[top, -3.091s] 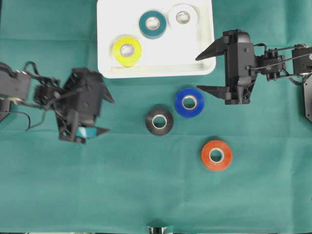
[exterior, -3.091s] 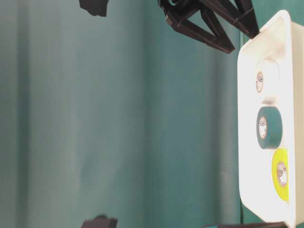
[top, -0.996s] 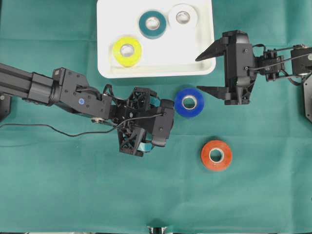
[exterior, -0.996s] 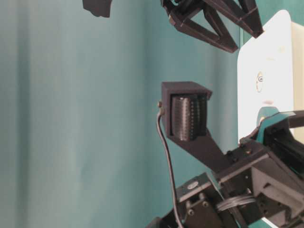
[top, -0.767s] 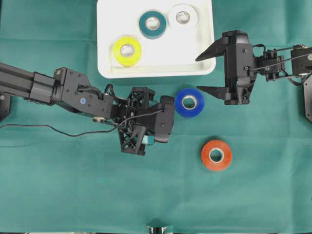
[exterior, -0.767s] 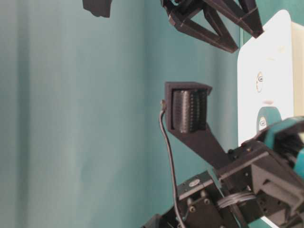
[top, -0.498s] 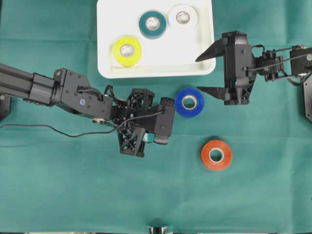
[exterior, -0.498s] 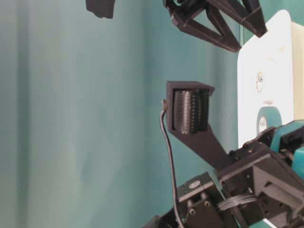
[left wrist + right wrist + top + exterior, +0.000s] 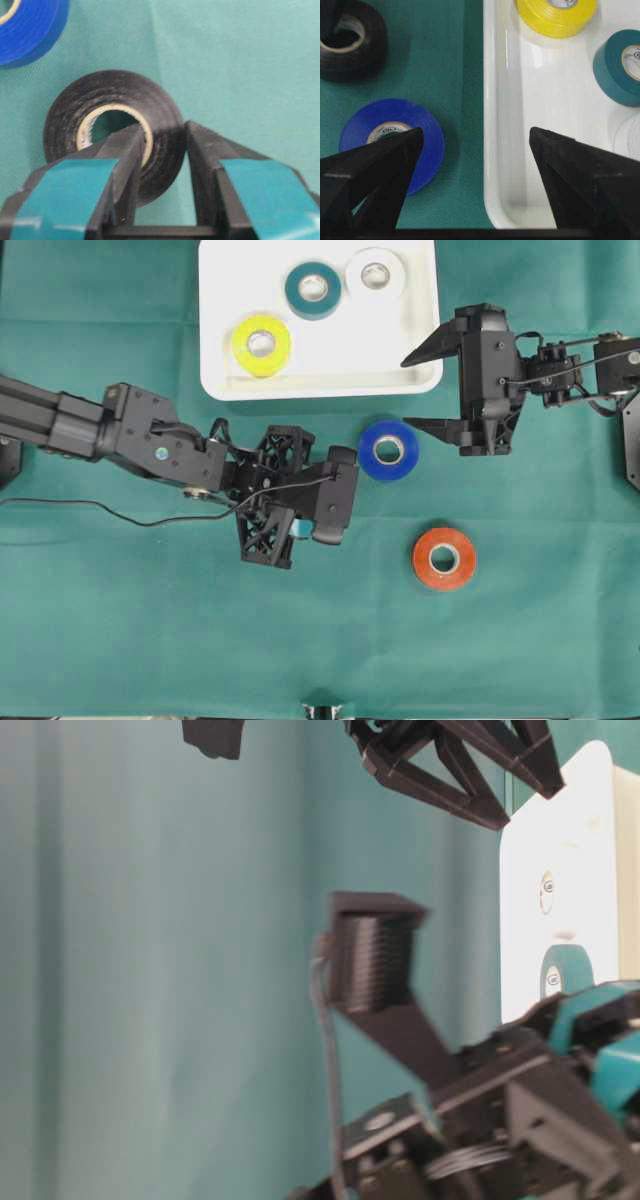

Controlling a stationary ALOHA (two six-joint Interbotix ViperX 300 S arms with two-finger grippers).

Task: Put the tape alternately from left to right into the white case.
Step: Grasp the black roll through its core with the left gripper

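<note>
Below the white case [image 9: 222, 340], on the green desk [image 9: 150, 620], the left pincer [image 9: 162, 150] pinches the black tape roll's [image 9: 107, 95] wall. Beside the case's corner, the right pincer [image 9: 475, 165] hangs spread above the blue roll [image 9: 392, 135].

You have a green cloth [image 9: 150, 640] spread flat across the whole worktop, faintly creased in places, and a thin black cable [image 9: 90, 506] trails loosely over its left part.

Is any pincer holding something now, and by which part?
The left pincer grips the black tape roll by its ring wall, one finger inside the core. The right pincer holds nothing.
</note>
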